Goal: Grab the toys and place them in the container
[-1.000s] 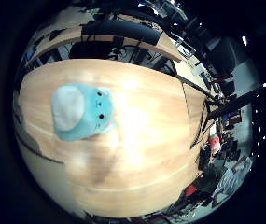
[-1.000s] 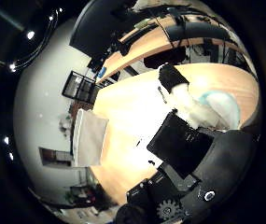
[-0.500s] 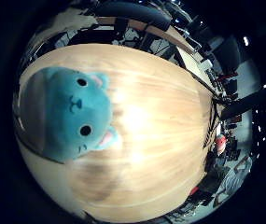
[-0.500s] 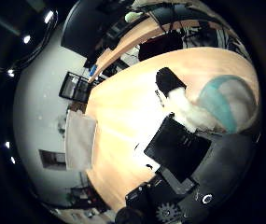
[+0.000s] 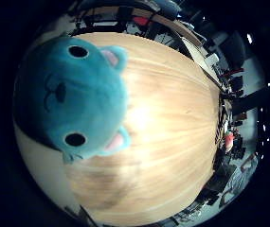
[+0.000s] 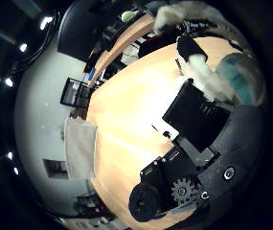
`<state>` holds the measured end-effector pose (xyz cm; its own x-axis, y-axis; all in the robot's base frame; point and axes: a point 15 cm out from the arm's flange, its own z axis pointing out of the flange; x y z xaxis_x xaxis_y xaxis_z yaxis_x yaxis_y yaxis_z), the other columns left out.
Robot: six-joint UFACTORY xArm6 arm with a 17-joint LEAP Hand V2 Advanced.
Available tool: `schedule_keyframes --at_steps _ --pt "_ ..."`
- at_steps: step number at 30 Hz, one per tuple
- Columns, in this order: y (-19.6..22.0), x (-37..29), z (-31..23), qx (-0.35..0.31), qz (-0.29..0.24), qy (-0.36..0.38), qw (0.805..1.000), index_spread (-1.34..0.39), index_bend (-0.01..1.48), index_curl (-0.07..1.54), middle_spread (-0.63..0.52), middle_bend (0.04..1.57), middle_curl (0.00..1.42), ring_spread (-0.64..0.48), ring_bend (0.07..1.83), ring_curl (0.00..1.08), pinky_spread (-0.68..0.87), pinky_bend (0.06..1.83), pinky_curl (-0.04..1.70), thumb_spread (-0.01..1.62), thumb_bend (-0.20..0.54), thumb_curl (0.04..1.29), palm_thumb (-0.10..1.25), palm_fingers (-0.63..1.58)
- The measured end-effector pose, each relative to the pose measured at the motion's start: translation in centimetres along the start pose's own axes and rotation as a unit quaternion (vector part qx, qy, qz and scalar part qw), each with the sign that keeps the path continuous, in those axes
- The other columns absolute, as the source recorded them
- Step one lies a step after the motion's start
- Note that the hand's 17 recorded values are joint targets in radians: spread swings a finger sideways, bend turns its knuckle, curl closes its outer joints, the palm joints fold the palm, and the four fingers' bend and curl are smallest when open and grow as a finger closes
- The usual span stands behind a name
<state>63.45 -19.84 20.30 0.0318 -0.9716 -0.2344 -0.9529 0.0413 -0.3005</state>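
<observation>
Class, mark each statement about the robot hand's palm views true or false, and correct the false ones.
1. The plush toy is teal. True.
2. The toy lies on a wooden table. True.
3. The toy's ears are yellow inside. False: they are pink.
4. The toy has black eyes. True.
5. The toy sits inside a container. False: it lies on the bare tabletop.
6. The toy is far from the hand. False: it fills much of the little finger side view, so it is close.

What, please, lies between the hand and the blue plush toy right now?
Nothing shows between them: in the little finger side view the plush toy fills much of the picture, close under the palm, lying on the bare wooden table.
</observation>
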Motion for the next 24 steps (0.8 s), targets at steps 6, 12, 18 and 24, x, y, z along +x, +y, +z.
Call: schedule_keyframes --at_steps 6,12,18,24 --pt "0.2 0.9 -1.2 0.012 0.016 -0.014 1.000 -0.48 1.06 0.88 -0.37 1.17 0.80 -0.28 1.37 0.54 -0.26 1.44 0.33 0.91 0.048 0.68 0.90 1.27" --pt "0.8 -0.3 -2.3 0.002 0.008 -0.038 0.999 -0.38 1.19 0.94 -0.31 1.30 0.88 -0.25 1.45 0.61 -0.25 1.49 0.39 0.92 0.045 0.74 0.95 1.18" --pt "-0.3 -6.7 -6.7 0.037 -0.019 -0.145 0.989 -0.32 1.24 0.96 -0.26 1.35 0.92 -0.24 1.48 0.67 -0.23 1.51 0.43 0.93 0.034 0.80 0.97 1.13" --pt "-1.3 -13.0 -15.2 0.076 -0.076 -0.170 0.979 -0.28 1.26 0.96 -0.23 1.36 0.93 -0.23 1.49 0.70 -0.22 1.51 0.46 0.94 0.019 0.86 0.97 1.12"
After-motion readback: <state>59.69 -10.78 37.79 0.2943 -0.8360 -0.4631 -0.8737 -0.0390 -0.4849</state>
